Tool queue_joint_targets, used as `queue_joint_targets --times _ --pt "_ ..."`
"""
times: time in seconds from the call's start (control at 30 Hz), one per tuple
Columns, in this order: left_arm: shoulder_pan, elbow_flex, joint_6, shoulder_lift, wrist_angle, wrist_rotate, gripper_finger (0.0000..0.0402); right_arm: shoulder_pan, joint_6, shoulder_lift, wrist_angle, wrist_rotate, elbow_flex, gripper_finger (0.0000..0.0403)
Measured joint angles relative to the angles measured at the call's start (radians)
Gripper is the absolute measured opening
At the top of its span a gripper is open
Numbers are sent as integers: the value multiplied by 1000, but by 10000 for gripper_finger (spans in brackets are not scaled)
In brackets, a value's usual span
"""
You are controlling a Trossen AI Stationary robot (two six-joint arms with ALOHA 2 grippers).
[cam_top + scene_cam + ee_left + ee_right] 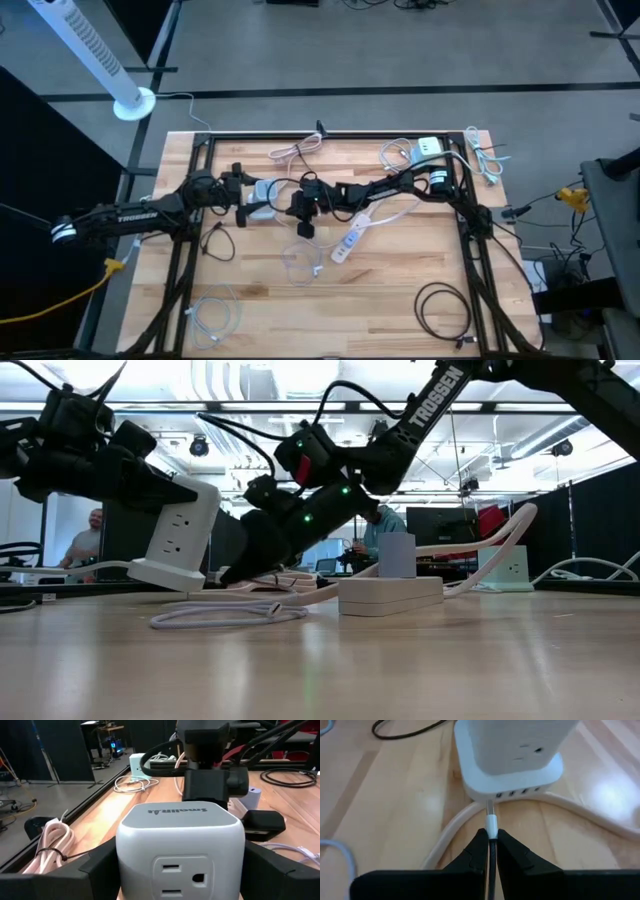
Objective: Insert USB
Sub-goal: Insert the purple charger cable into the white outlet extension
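Observation:
A white power cube (180,850) with wall outlets on its sides and a row of USB ports in its base (512,782) sits tilted near the table's middle (262,200). My left gripper (180,865) is shut on it. My right gripper (491,837) comes at the base from the table's right and is shut on a white USB plug (491,824). The plug's metal tip (490,808) is at the leftmost port. The plug's black cable runs back between my right gripper's fingers. My left gripper holds the cube's body (150,845) between its two fingers, one on each opposite side wall, coming level from the table's left. The cube is tilted (185,530); whether its base edge rests on the table I cannot tell. My right gripper pinches the plug's white housing (492,829) at the free ends of its two fingers, which lie along the plug. It comes slanting down from the table's right. The metal tip points at the cube's base and meets the port opening; how deep it reaches I cannot tell.
A white power strip (352,238) with an adapter (397,555) lies just right of the grippers. Coiled cables lie around: black (443,308), white (212,315), pale (295,150). A charger (428,148) sits at the far right. People (92,532) are in the room behind.

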Motion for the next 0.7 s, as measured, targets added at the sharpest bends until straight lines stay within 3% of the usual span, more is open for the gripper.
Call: queue_joint_targets --times 0.7 --pt "-1 -3 -19 10 11 9 295 -45 -98 12 -29 -4 35 12"
